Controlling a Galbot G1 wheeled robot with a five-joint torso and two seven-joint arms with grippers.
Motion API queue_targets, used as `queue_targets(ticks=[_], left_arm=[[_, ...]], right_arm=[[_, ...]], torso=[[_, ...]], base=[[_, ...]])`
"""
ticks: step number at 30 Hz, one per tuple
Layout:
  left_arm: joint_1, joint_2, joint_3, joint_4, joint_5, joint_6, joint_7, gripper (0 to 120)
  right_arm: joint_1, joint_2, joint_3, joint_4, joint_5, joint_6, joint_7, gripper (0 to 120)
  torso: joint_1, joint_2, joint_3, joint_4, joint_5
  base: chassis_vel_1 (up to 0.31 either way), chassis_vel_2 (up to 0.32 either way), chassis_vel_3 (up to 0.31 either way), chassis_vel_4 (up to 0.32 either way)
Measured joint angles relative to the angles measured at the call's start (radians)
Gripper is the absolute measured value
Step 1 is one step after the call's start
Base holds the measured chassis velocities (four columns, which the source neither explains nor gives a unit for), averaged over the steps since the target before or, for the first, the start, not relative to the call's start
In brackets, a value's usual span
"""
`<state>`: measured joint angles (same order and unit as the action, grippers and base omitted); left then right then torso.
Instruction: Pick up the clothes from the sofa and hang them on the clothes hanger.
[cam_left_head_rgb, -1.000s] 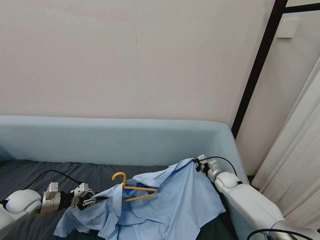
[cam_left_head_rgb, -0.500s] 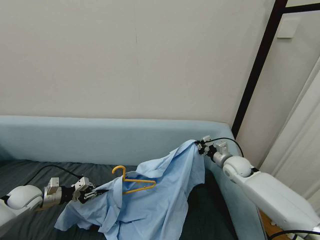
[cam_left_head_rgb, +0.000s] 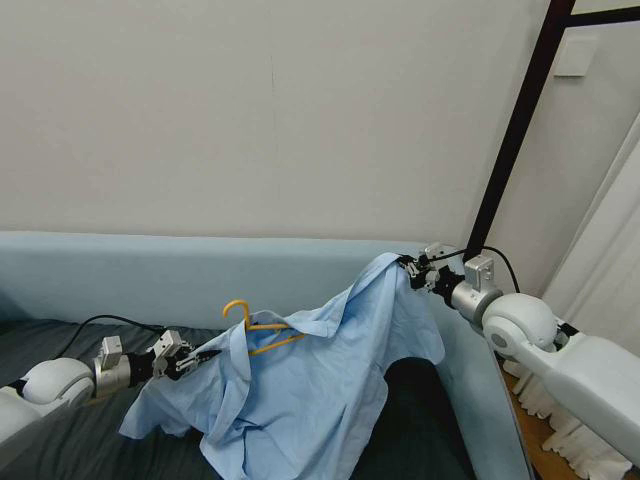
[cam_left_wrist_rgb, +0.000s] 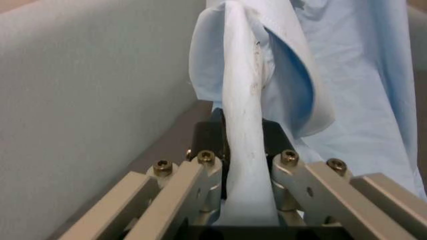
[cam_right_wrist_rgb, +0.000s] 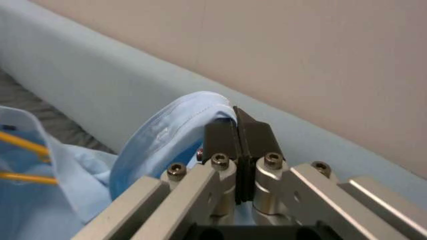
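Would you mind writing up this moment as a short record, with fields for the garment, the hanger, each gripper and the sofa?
garment: light blue shirt, held spread between both grippers, its lower part draped on the seat
hanger: yellow hanger, caught in the shirt's folds, hook pointing up
left gripper: shut on a shirt edge, low over the dark grey seat
right gripper: shut on a fold of the shirt, held high by the sofa's right end
sofa: pale blue sofa against a plain wall
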<state>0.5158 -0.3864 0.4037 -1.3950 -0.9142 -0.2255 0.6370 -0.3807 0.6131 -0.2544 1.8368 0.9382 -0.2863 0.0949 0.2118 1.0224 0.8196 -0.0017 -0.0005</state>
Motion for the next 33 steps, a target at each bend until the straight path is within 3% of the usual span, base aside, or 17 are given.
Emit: queue_targets(ticks=[11,19,27,33], left_arm=[[-0.003,-0.023,0.012,-0.033,-0.004,0.021,-0.011,7],[-0.063,-0.091,0.029,-0.043,-0.042,0.047,-0.087,7],[-0.144,-0.131,0.023,-0.077,-0.126,0.049,-0.148,7],[-0.167,-0.123,0.007,-0.111,-0.148,0.049,-0.155,7]], right_arm=[[0.029,-0.060,0.006,0.182,0.062,-0.026,0.059,0],[0.079,-0.107,0.002,0.359,0.141,-0.066,0.112,0],[0.050,-0.093,0.002,0.493,0.173,-0.089,0.205,0],[0.032,-0.075,0.002,0.520,0.192,-0.096,0.243,0]], torso=[[0.000,0.000,0.000,0.0005,-0.0003],[0.000,0.000,0.000,0.0000,-0.0003],[0.000,0.000,0.000,0.0001,-0.0004],[0.000,0.000,0.000,0.0000,-0.0003]], base=[[0.000,0.000,0.000,0.000],[0.000,0.000,0.000,0.000],[0.000,0.000,0.000,0.000],[0.000,0.000,0.000,0.000]])
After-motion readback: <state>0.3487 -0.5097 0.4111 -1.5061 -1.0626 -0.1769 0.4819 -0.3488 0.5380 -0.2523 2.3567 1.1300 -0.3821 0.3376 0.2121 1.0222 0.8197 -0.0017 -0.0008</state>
